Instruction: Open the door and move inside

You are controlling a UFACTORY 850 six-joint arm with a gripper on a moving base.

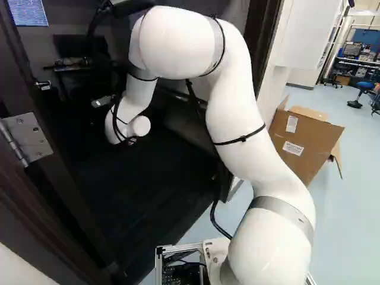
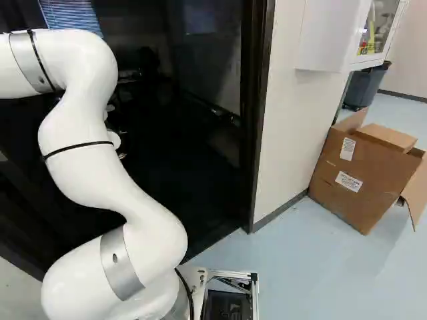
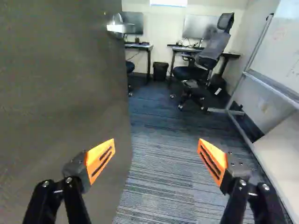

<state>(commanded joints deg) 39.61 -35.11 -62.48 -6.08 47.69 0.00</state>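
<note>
The door [image 3: 60, 93] stands ajar, its dark face beside the jaws and reaching ahead past one finger; the lever handle [image 3: 117, 28] is well ahead of them, near the door's far edge. The gripper [image 3: 156, 142] is spread wide, with nothing held between its orange pads; whether the finger nearer the door touches it cannot be told. The step in hand looks like passing through, the opening half being largely done. To do it well, the arm [image 1: 237, 119] should keep the outer side of that finger toward the door, pressing lightly if it swings back, while the base creeps in straight behind the jaws. Too much sideways push could scrape the pads or load the wrist; the hinge [image 1: 27, 136], back behind the jaws on the door's side, and the frame [image 2: 260, 100] across from it are what the base could clip.

Below and ahead of the jaws lies striped dark carpet [image 3: 159, 172]; behind them, outside, the floor [image 2: 300, 273] is smooth and pale, so the wheels may meet a slight lip. Farther ahead are an office chair [image 3: 187, 74], a bin [image 3: 160, 70] and desks [image 3: 140, 46]. On the side away from the door stands a whiteboard [image 3: 280, 60], its foot reaching inward; a cardboard box [image 2: 367, 173] sits outside, behind the jaws.
</note>
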